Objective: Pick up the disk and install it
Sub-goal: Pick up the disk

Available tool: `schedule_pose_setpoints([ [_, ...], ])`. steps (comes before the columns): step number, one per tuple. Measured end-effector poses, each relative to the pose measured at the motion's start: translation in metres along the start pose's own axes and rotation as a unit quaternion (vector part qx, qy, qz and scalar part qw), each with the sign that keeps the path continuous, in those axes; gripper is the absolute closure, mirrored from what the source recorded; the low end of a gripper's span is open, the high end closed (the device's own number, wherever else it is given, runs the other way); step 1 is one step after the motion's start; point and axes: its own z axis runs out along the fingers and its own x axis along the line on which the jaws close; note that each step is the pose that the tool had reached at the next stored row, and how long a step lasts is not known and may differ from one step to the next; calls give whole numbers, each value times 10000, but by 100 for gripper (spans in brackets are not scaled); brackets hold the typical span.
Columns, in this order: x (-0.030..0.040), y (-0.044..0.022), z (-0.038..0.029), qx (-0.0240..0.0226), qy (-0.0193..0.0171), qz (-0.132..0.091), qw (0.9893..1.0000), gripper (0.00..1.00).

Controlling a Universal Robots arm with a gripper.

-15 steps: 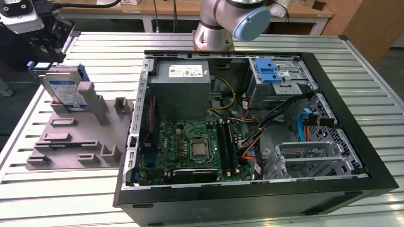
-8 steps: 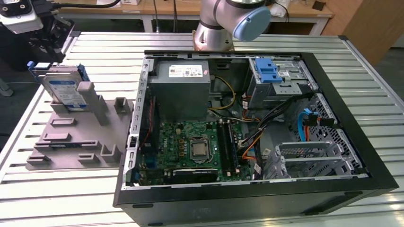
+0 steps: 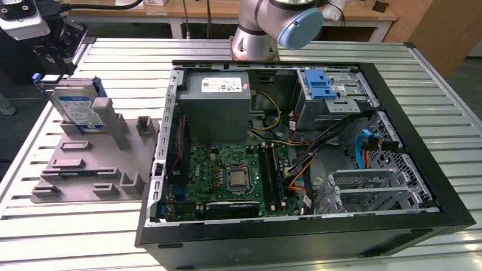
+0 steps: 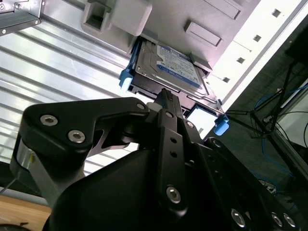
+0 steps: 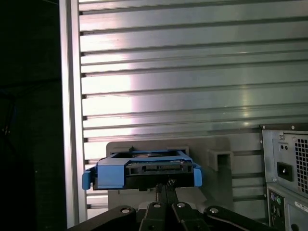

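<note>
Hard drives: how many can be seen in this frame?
1. The hard drive stands on edge in the grey holder at the exterior view's left, outside the computer case. Others may be hidden inside the case's bays.

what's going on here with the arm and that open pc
A robot arm is going for the disk. Its pincer sits right at the disk's edge in both wrist views, though it doesn't have hold of it. The disk stands upright in a grey holder on the slatted table, to the exterior view's left of the open computer case. It is not in the case yet.
</note>
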Motion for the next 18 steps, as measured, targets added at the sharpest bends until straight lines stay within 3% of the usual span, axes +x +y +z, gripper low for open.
schedule_pose_setpoints([
  [10,25,-2,0,0,0,0,10000,89],
  [11,100,-8,2,0,0,0,10000,89],
  [18,131,-10,2,0,0,0,10000,89],
])
